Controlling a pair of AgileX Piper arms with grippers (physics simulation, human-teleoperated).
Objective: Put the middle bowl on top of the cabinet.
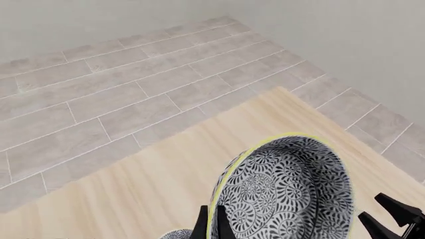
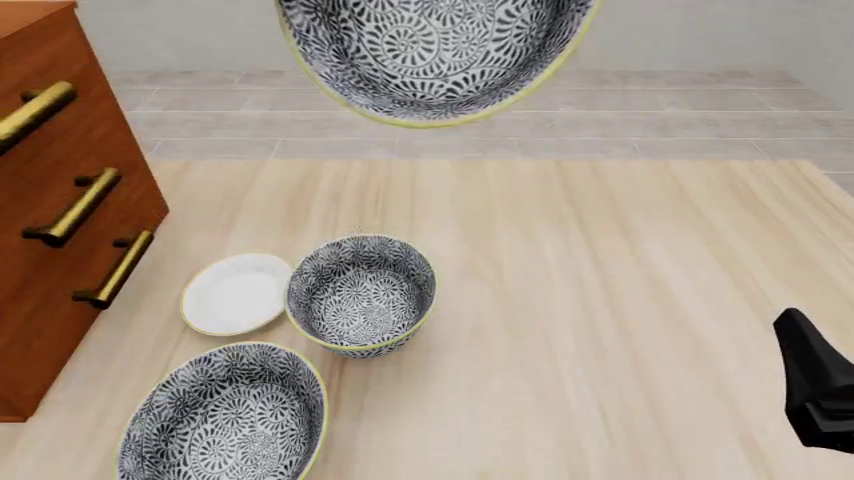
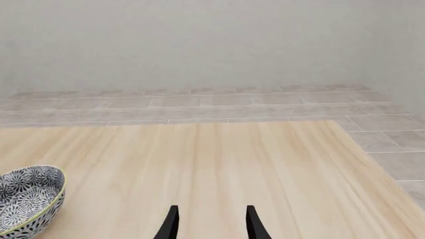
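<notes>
The middle bowl, dark floral with a yellow-green rim, hangs high above the table, close to the front camera and cut off by the frame's top. In the left wrist view the same bowl is tilted on edge, and my left gripper is shut on its rim, one black finger on each side. The reddish-brown cabinet with brass handles stands at the table's left, below and to the left of the raised bowl. My right gripper is open over bare table at the front right, holding nothing.
Two more patterned bowls rest on the table: one left of centre, one at the front left. A small white plate lies between that centre bowl and the cabinet. The right arm's black end shows at the right edge.
</notes>
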